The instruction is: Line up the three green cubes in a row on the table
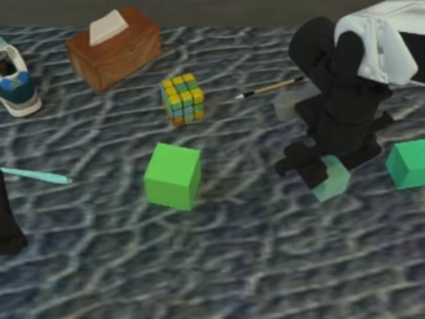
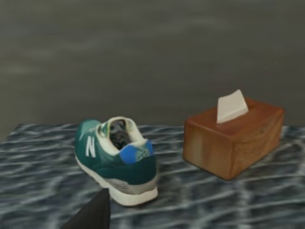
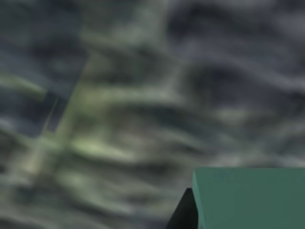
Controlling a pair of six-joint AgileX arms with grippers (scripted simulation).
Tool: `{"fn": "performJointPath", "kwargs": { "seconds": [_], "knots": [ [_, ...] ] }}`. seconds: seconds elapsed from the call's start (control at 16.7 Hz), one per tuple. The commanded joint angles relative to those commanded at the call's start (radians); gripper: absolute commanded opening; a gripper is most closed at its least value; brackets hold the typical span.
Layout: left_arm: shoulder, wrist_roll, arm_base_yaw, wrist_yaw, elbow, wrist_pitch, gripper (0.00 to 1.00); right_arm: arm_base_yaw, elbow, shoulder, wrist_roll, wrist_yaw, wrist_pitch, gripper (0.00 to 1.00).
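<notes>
The large lime-green cube [image 1: 172, 176] rests on the table [image 1: 219, 266] left of centre. The emerald-green cube [image 1: 406, 164] sits at the right edge. The small pale mint cube [image 1: 334, 181] is under my right gripper [image 1: 325, 169], which is shut on it. In the right wrist view the mint cube [image 3: 248, 198] presses against one of the dark fingers [image 3: 182, 215], with the blurred table far behind it. My left gripper [image 1: 6, 226] is parked at the left edge, open and holding nothing; one of its fingers [image 2: 93, 214] shows in the left wrist view.
A wooden tissue box [image 1: 113, 46] and a teal shoe [image 1: 16, 80] stand at the back left. A chequered puzzle cube [image 1: 182, 98] and a thin brush [image 1: 269, 88] lie behind the lime cube. A teal stick [image 1: 36, 176] lies at the left.
</notes>
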Motion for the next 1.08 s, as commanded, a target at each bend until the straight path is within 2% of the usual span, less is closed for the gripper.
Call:
{"fn": "performJointPath", "kwargs": {
  "seconds": [0.42, 0.6, 1.08],
  "knots": [
    [0.000, 0.000, 0.000, 0.000, 0.000, 0.000, 1.00, 0.094, -0.038, -0.053, 0.429, 0.009, -0.032, 0.00],
    [0.000, 0.000, 0.000, 0.000, 0.000, 0.000, 1.00, 0.127, -0.054, -0.085, 0.562, 0.012, -0.035, 0.00],
    [0.000, 0.000, 0.000, 0.000, 0.000, 0.000, 1.00, 0.135, -0.070, -0.090, 0.598, 0.013, -0.015, 0.00]
  ]
}}
